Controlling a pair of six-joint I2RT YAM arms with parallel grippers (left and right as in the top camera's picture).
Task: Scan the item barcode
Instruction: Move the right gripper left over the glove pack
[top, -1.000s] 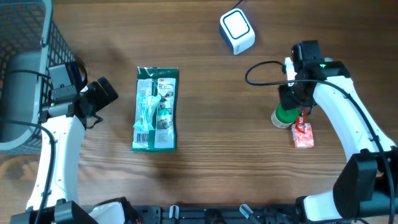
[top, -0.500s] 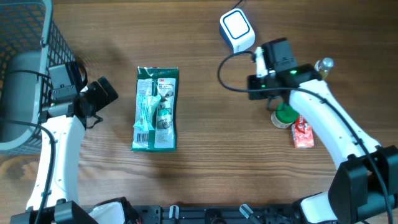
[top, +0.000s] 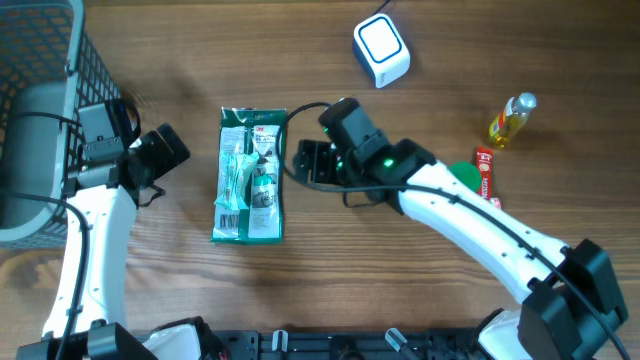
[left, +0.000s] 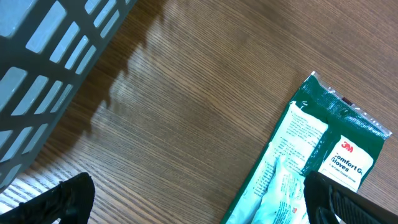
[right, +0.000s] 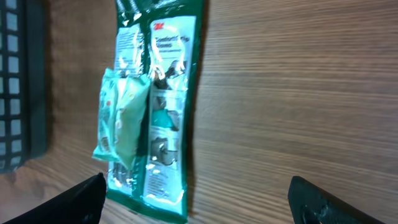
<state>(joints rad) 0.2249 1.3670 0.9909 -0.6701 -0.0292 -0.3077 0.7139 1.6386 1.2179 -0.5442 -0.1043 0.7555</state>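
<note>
Green glove packet (top: 250, 175) lying on the tabletop (top: 400, 290); we are hovering our right hand (right: 202, 200) beside it, jaws wide, empty.

- The overhead view was bright and evenly lit from above; shadows on the table (top: 400, 270) were faint and soft-edged.
- The white top of the scanner (top: 381, 45) read close to washed out.
- The left wrist view was sharp: wood grain and the print on the glove packet (left: 323, 155) were legible.
- The basket (left: 43, 68) threw a soft lattice shadow onto the wood beside it.
- The fingertips (left: 62, 200) of the left gripper (left: 202, 202) sat dark and out of focus in the bottom corners.
- The right wrist view was smeared throughout; the packet print was barely readable, with small highlights on the foil.
</note>
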